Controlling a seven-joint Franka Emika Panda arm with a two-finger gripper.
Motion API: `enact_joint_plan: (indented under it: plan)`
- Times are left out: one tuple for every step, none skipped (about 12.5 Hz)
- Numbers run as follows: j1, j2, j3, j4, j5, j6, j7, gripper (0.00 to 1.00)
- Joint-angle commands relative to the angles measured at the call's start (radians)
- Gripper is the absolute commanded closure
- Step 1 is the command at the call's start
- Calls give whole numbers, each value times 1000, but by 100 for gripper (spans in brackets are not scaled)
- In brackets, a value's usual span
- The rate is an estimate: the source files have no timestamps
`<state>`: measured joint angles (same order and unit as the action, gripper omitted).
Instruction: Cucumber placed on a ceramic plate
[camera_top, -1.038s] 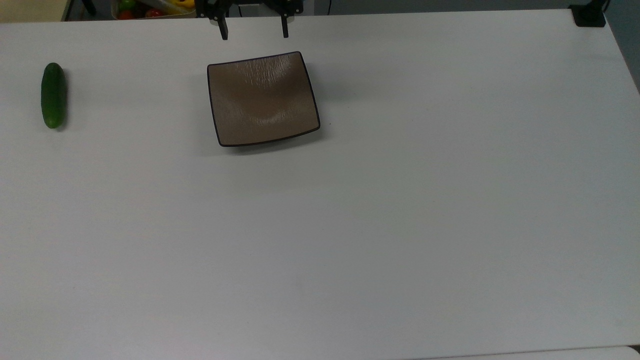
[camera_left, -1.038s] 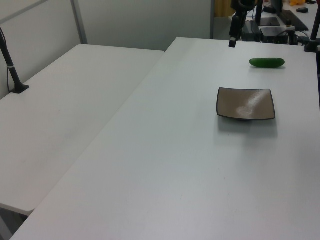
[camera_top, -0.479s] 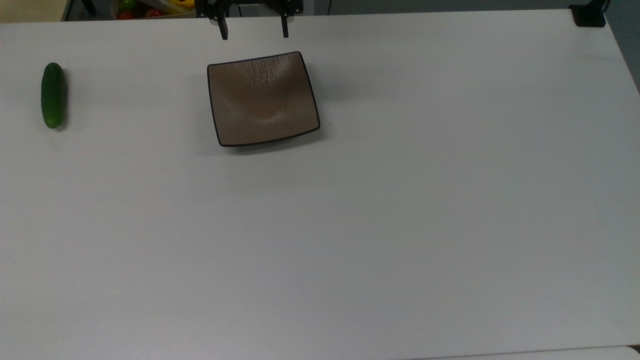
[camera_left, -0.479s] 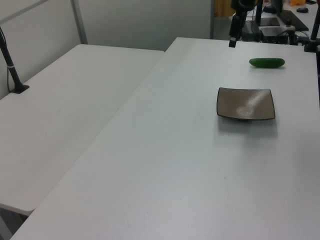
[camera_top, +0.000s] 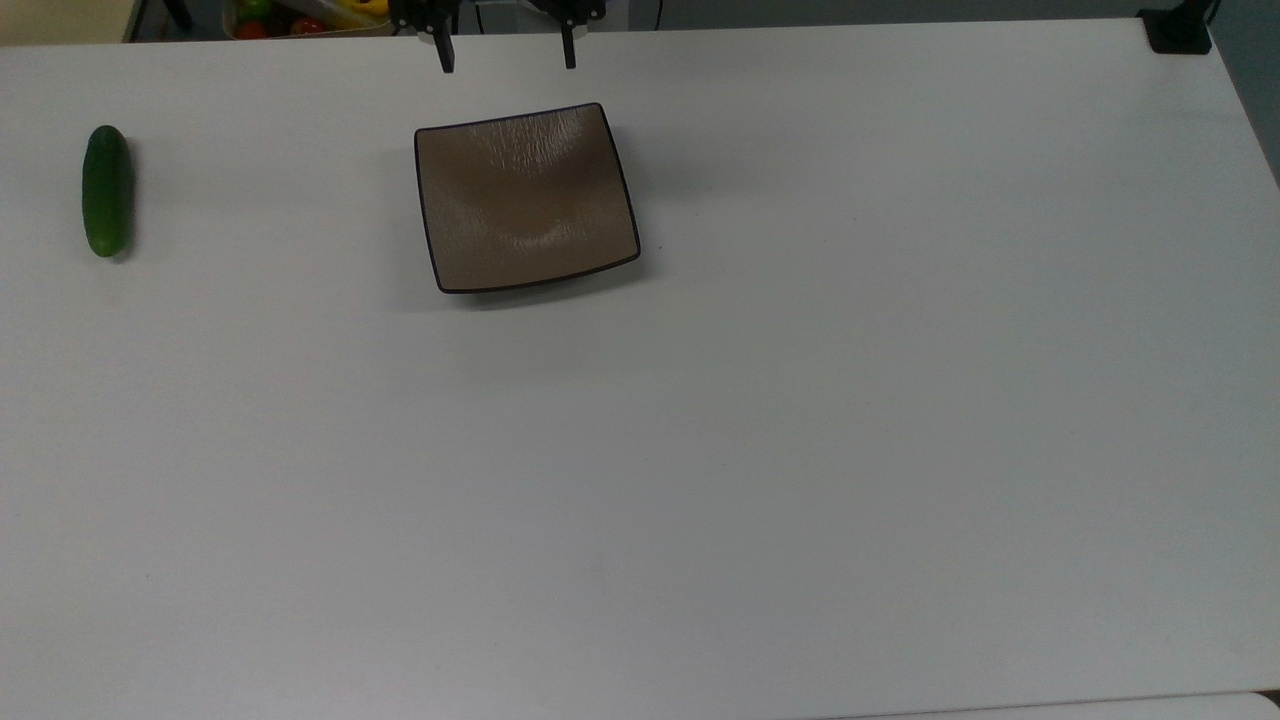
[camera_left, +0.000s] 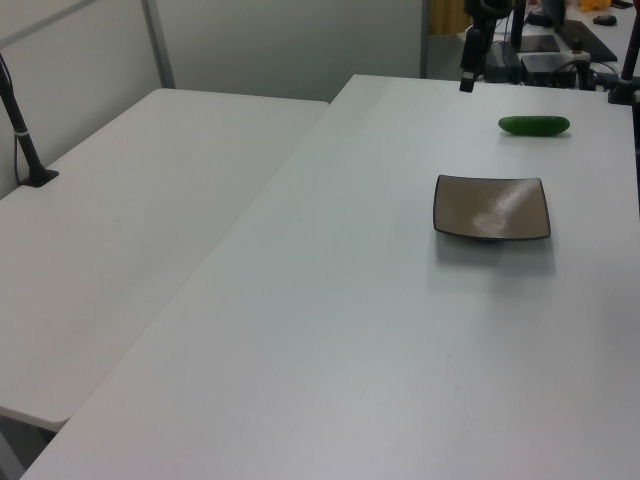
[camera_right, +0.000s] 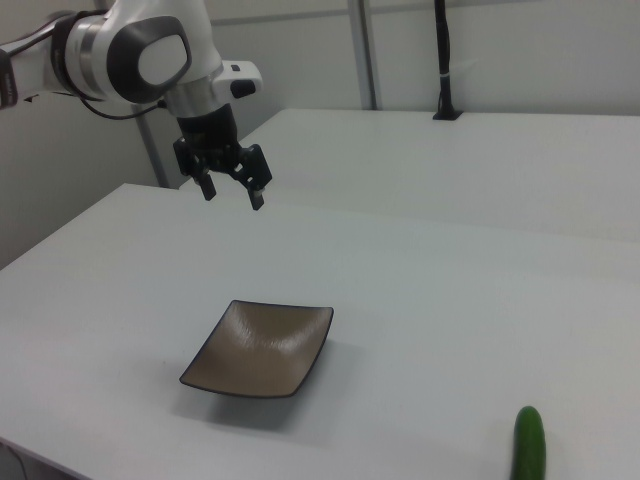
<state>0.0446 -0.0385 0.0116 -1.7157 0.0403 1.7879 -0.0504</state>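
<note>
The cucumber (camera_top: 106, 190) lay alone on the white surface (camera_top: 760, 430) at the far left of the top view, its long axis running up and down the frame. In the left view it sat at the upper right (camera_left: 534, 125), and in the right view it showed at the bottom right corner (camera_right: 529, 444). The ceramic plate (camera_top: 525, 197) stood well apart from it, toward the upper middle of the top view, square and brown with a dark rim, and it carried nothing.

The gripper (camera_right: 231, 189) hung in the air above the surface beyond the plate's far edge, at the upper left of the right view; in the top view it sat at the top edge of the frame (camera_top: 508, 50). Its jaws stood wide apart and held nothing.

By my judgement the task was at its very start: the reach toward the cucumber was the step in hand, with no grasp made. The next move would call for carrying the gripper across to the cucumber, well off to the top view's left, and setting the jaws across its narrow width, then lowering around its middle before closing.

A bin of coloured produce (camera_top: 300, 14) showed past the surface's edge at the upper left of the top view.
</note>
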Motion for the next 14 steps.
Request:
enact_joint_plan:
  plan:
    - [-21,-29,-5,-4,20,-61,-105,0]
    - [-40,-35,-13,-4,20,-85,-212,0]
    - [-51,-35,-13,-2,20,-128,-280,0]
    - [-52,-35,-13,-2,18,-151,-295,0]
    - [-52,-35,-13,-1,18,-157,-293,0]
    - [-60,-35,-13,-1,12,-160,-293,0]
    - [-80,-35,-13,-1,7,-160,-301,0]
    - [-110,-34,-13,1,4,-147,-316,0]
    - [-144,-31,-13,4,-2,-142,-338,0]
    - [-175,-29,-13,4,-16,-131,-368,0]
    - [-210,-27,-13,4,-25,-102,-393,0]
    - [-236,-23,-16,2,-28,-81,-410,0]
    - [-256,-17,-31,-1,-34,-52,-427,0]
    - [-262,-6,-62,-2,-36,-16,-449,0]
